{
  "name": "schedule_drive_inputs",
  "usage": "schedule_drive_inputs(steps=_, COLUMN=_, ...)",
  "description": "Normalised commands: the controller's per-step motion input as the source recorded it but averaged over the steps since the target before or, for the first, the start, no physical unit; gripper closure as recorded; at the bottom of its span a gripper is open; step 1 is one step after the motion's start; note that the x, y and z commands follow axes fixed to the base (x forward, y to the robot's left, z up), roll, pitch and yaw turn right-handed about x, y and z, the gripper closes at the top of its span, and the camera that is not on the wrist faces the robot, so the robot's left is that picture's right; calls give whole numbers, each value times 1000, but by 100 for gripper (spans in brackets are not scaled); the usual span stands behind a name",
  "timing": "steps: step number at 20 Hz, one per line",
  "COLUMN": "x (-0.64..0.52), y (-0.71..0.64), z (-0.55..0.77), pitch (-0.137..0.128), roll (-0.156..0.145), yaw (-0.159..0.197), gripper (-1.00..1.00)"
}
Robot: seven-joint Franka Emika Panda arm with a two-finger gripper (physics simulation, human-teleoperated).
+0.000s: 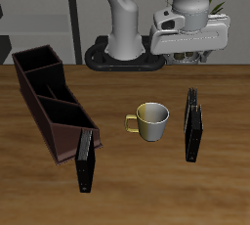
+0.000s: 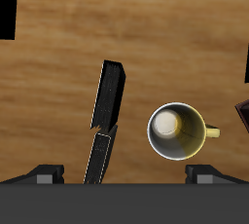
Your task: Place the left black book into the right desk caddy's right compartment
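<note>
Count, exterior view, across the worktop (image 1: 117,185):
- 1 right desk caddy (image 1: 44,94): long, maroon-brown outside, black inner walls, split into sections, set at a slant.
- 1 other black book (image 1: 86,158): on edge at the caddy's end nearest the worktop's front edge, touching or just beside it.
- 1 mug (image 1: 151,120): white-grey with yellow on the handle and the side by it, upright, handle towards the caddy, near the middle.
- 2 slim books past the mug, end to end in one line: the left black book (image 1: 194,137), nearer the front edge, and a thinner one (image 1: 191,102) farther back. The latter is probably the grey book, but the render is too dark to be sure.

Left black book: all black, plain, rectangular, on edge, well apart from the caddy with the mug between. In the wrist view the left black book (image 2: 109,93) shows only its matte, speckled top edge; the thinner book (image 2: 100,155) lies just beyond its end; the mug (image 2: 177,130) is empty.

Gripper (image 1: 192,55): high over the two books, clear of them. In the wrist view the gripper (image 2: 126,176) has its fingers spread wide, with nothing held.
</note>
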Motion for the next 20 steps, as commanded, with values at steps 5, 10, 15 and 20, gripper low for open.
schedule_drive_inputs(steps=5, x=239, y=118, z=-48, pitch=4, roll=-20, yaw=-16, gripper=-100)
schedule_drive_inputs(steps=10, x=330, y=87, z=-167, pitch=8, roll=-29, yaw=-30, gripper=-100)
schedule_drive_inputs(steps=15, x=161, y=52, z=-294, pitch=21, roll=19, yaw=-14, gripper=-100)
schedule_drive_inputs(steps=20, x=55, y=178, z=-417, pitch=14, roll=23, yaw=3, gripper=-100)
